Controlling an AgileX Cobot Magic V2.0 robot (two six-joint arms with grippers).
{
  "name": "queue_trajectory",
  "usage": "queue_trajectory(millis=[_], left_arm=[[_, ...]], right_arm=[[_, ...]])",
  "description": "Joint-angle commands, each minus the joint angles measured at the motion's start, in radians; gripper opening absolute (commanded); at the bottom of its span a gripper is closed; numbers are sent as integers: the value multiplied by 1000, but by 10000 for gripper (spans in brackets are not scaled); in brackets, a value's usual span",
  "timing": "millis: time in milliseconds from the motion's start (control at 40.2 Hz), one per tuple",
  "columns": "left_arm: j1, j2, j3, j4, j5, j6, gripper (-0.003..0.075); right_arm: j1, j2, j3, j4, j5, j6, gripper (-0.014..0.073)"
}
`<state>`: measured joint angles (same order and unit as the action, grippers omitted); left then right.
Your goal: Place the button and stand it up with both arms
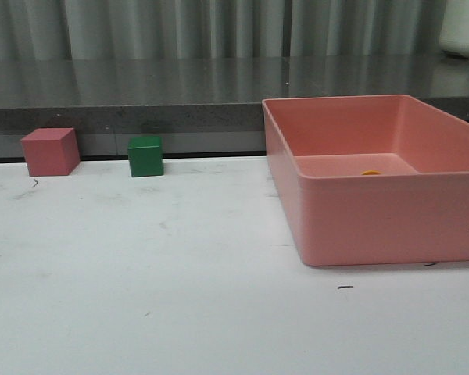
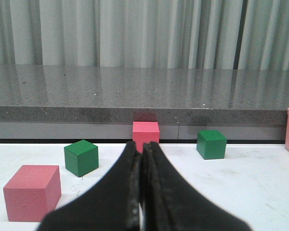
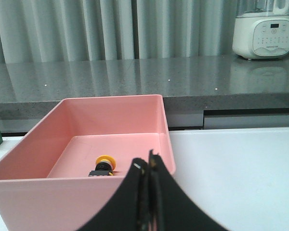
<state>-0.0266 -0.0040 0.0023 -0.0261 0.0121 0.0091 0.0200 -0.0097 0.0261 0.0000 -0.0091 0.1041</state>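
One button [image 3: 105, 164] lying in pink bin [image 3: 33, 185]

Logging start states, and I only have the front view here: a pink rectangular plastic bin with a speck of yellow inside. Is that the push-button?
Observer: Yes. The right wrist view shows the yellow-capped push-button with a black body lying on the floor of the pink rectangular plastic bin.
Operator: Upright?
Observer: No, on its side, cap facing away from the camera.
Operator: Neither gripper shows for me. Open?
Observer: The right gripper has its fingers pressed together, empty.
Operator: The left?
Observer: The left gripper is shut too, holding nothing.
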Motion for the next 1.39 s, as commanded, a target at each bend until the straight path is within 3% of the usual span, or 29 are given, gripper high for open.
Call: queue_trajectory(millis=[0,648,946,1071,1370], left_arm=[[-6,-23,8,-7,-75,0,-20],[-6,-23,8,-7,-75,0,-20],[-6,-23,-16,-7,-225,0,-20],[-6,-19,-136,-26,-155,0,-20],[-6,146,-538,-26,230,0,-20]], right_arm=[[-5,-18,-3,-18,-86,-2,-67],[-5,-18,-3,-18,-86,-2,-67],[-3,-18,-25,-18,-87,-3,-68],[-3,-18,-133,-18,-33,-3,-68],[-3,169,-505,-18,299,-24,-68]])
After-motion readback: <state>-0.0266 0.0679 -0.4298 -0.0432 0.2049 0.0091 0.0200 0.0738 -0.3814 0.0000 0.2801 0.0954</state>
